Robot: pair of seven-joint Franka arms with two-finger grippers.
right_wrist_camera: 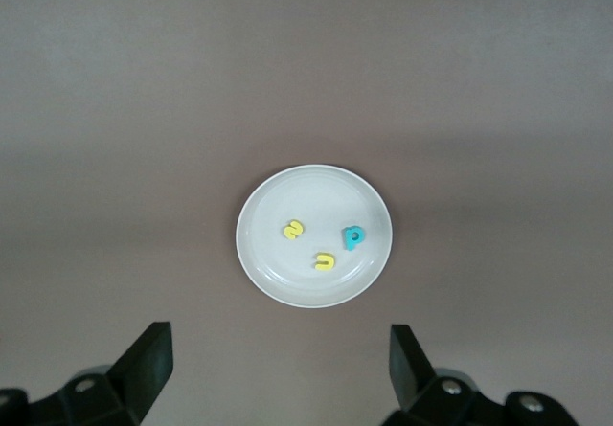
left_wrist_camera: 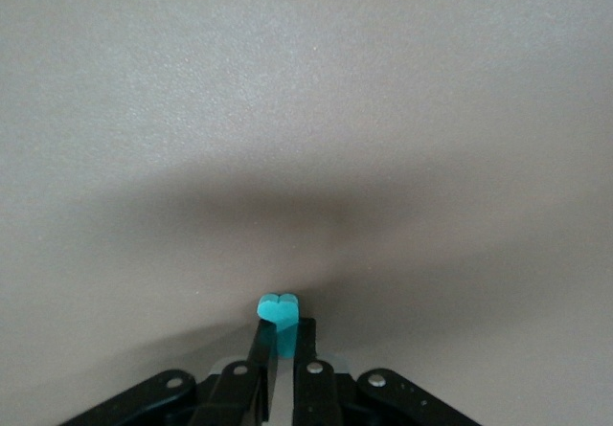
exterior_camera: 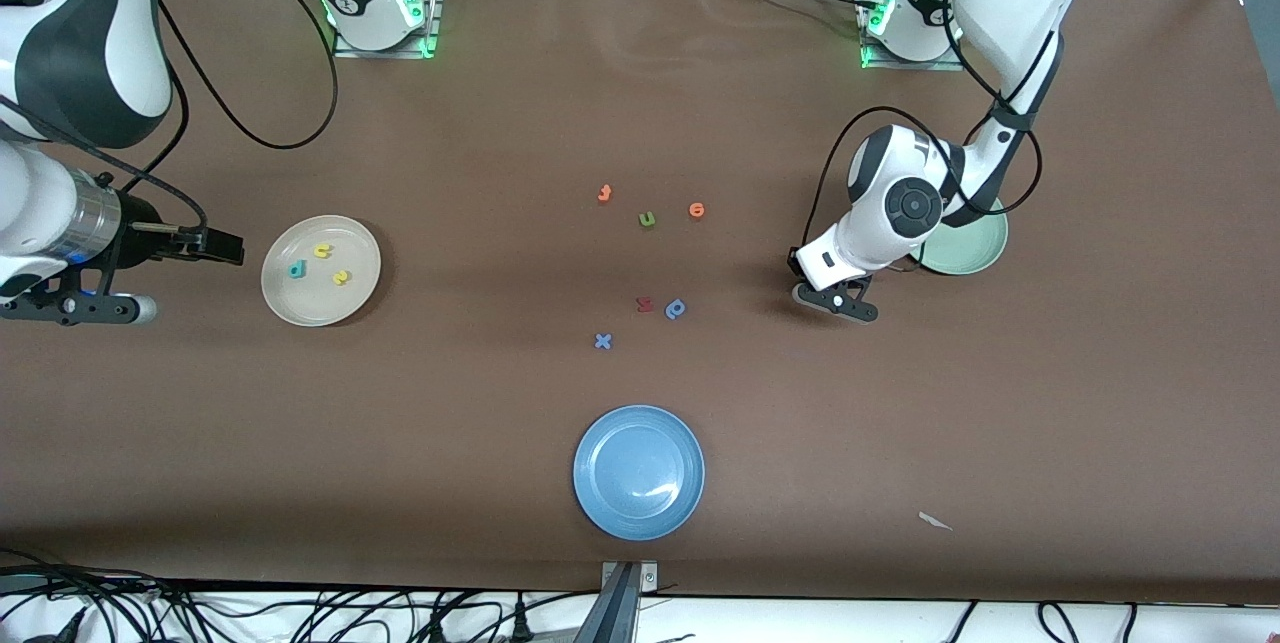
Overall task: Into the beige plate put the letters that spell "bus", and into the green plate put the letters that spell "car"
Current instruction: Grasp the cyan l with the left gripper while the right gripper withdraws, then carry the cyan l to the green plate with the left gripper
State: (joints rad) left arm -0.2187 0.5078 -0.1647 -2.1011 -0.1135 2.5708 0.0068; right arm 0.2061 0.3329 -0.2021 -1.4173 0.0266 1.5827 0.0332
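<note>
The beige plate (exterior_camera: 283, 295) (right_wrist_camera: 271, 278) lies toward the right arm's end and holds a teal "p" (exterior_camera: 297, 270) (right_wrist_camera: 353, 237), a yellow "u" (exterior_camera: 322, 249) (right_wrist_camera: 325, 261) and a yellow "s" (exterior_camera: 341, 276) (right_wrist_camera: 294, 229). My right gripper (exterior_camera: 225, 245) (right_wrist_camera: 278, 335) hangs open and empty beside that plate. The green plate (exterior_camera: 978, 248) lies toward the left arm's end, largely hidden by the left arm. Beside it, low over the table, my left gripper (exterior_camera: 812, 275) (left_wrist_camera: 279, 328) is shut on a small teal letter (left_wrist_camera: 279, 313). I cannot tell which letter it is.
Loose letters lie mid-table: orange ones (exterior_camera: 604, 193) (exterior_camera: 697, 210), an olive "u" (exterior_camera: 647, 218), a dark red one (exterior_camera: 645, 304), a blue one (exterior_camera: 676, 309) and a blue "x" (exterior_camera: 602, 341). A blue plate (exterior_camera: 638, 471) sits nearest the front camera. A white scrap (exterior_camera: 935, 521) lies toward the left arm's end.
</note>
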